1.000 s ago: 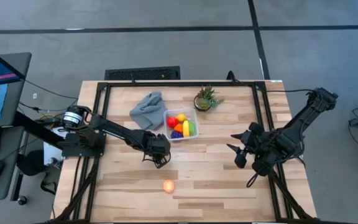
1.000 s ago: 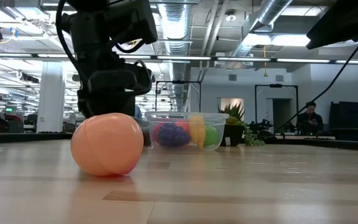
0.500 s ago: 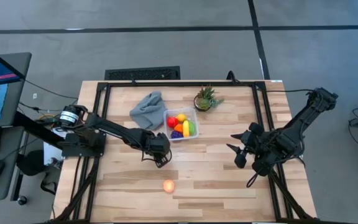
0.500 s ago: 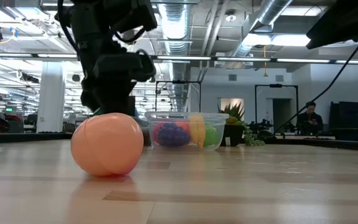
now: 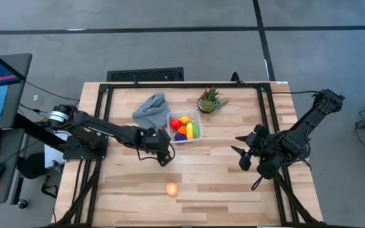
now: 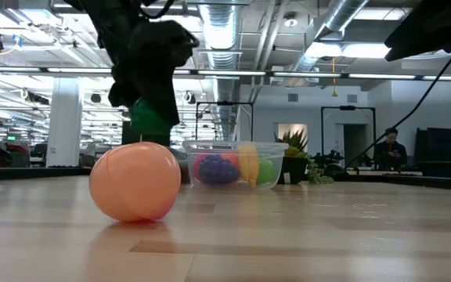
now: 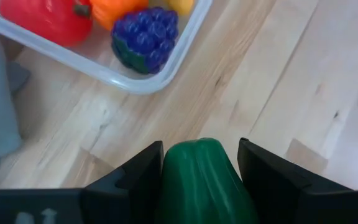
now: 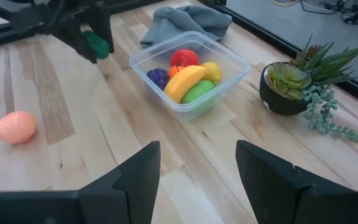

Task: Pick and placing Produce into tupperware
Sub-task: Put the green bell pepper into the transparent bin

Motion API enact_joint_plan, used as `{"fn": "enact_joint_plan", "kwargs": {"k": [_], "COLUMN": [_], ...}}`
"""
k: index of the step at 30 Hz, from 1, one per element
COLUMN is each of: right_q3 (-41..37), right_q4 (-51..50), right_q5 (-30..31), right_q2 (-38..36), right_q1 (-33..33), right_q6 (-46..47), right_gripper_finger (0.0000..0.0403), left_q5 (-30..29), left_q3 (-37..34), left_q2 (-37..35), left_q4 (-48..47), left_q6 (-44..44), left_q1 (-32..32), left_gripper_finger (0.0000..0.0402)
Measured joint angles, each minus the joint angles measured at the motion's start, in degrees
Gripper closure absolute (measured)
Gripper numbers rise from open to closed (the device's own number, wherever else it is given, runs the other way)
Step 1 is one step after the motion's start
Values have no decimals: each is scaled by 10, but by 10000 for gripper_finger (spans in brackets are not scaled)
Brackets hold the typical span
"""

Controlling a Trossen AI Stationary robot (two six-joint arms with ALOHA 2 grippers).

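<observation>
Your left gripper [image 5: 163, 156] was clamped on a dark green toy pepper [image 7: 202, 180], its two fingers [image 7: 138, 177] pressed against the pepper's sides, lifted clear of the worktop [image 5: 220, 183] just off the tupperware's near left corner. The tupperware [image 5: 196, 118], a clear squarish container, sat toward the far edge of the worktop, slightly left of its middle. Inside it you had a red piece [image 7: 45, 14], an orange one [image 7: 110, 7], a purple grape cluster [image 7: 143, 38], a yellow banana [image 8: 184, 81] and a light green piece [image 8: 197, 91]. A peach-coloured fruit [image 5: 172, 188] lay alone near the worktop's near edge, well apart from the container. A grey cloth [image 5: 149, 109] touched the container's left side, and a potted succulent [image 5: 210, 101] stood just beside its far right corner. Your right gripper [image 5: 241, 155] waited near the right edge, fingers spread wide and holding nothing.
</observation>
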Motion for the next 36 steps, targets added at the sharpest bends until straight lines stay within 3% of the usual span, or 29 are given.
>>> {"fn": "enact_joint_plan", "kwargs": {"k": [36], "right_q3": [0], "right_q4": [21], "right_q5": [1], "right_q2": [0], "right_q1": [0], "right_q6": [11], "right_gripper_finger": [168], "left_q5": [-25], "left_q3": [1], "left_q2": [-28], "left_q4": [42], "left_q6": [3], "left_q1": [-15], "left_gripper_finger": [212]}}
